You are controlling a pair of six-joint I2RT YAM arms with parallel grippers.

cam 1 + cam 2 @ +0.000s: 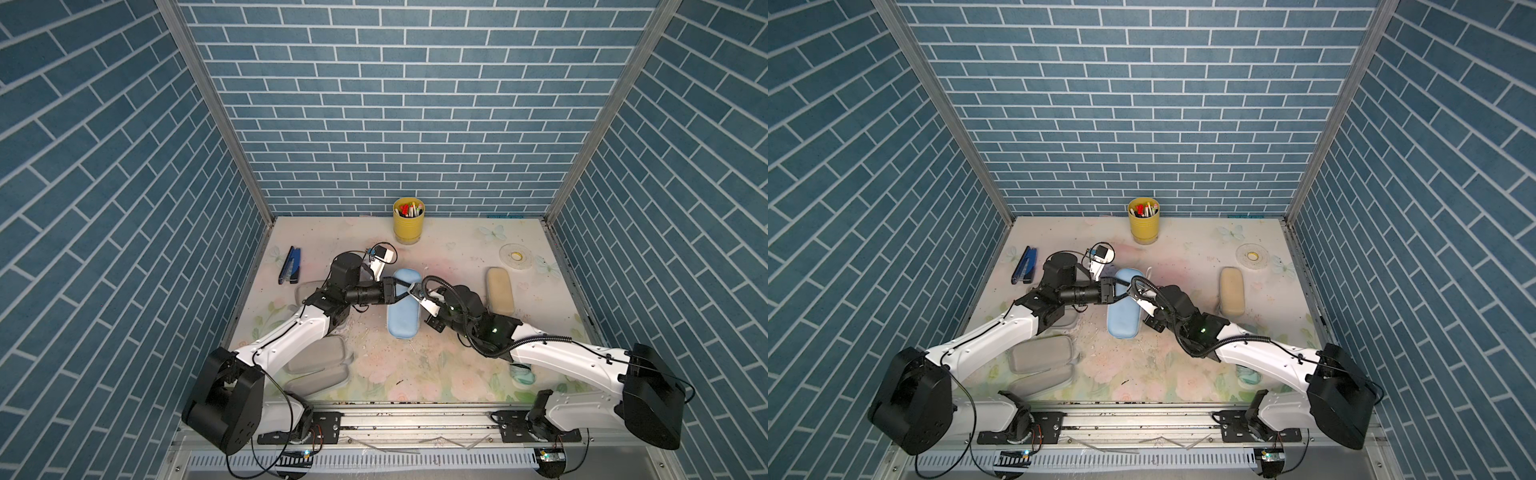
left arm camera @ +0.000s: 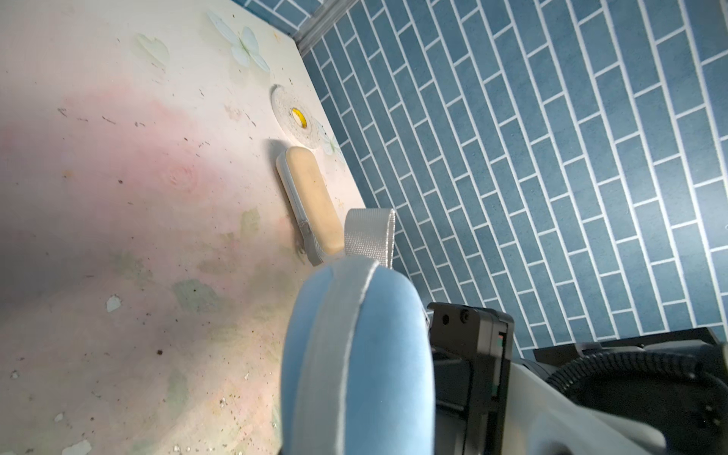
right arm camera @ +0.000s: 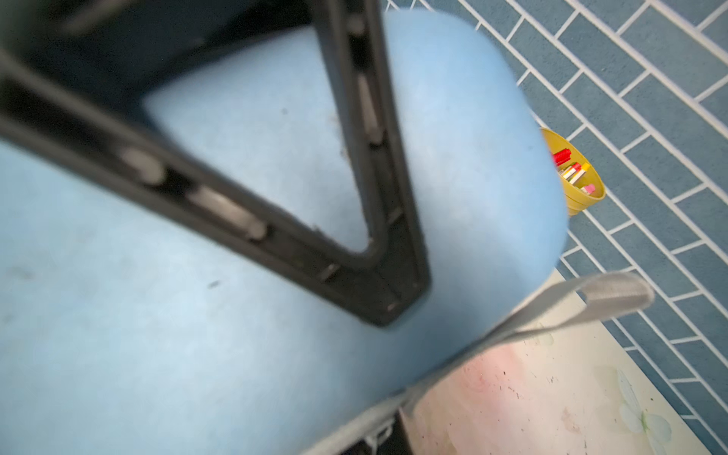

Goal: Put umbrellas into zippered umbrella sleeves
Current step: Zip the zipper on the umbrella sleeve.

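The light blue sleeve is held up over mid-table, and its zip edge looks closed. My left gripper reaches in from the left, rolled on its side. It is shut across the sleeve's thickness, and its upper finger lies on the blue top face. My right gripper is shut at the sleeve's right edge, where a small zipper pull shows. A grey strap loop hangs off the far end. A closed tan sleeve lies to the right. No umbrella is in view.
An opened sleeve shows its grey-white halves at the front left, and another case lies under my left arm. Something mint peeks from under my right forearm. Yellow pen cup, dark blue stapler and tape roll stand farther back.
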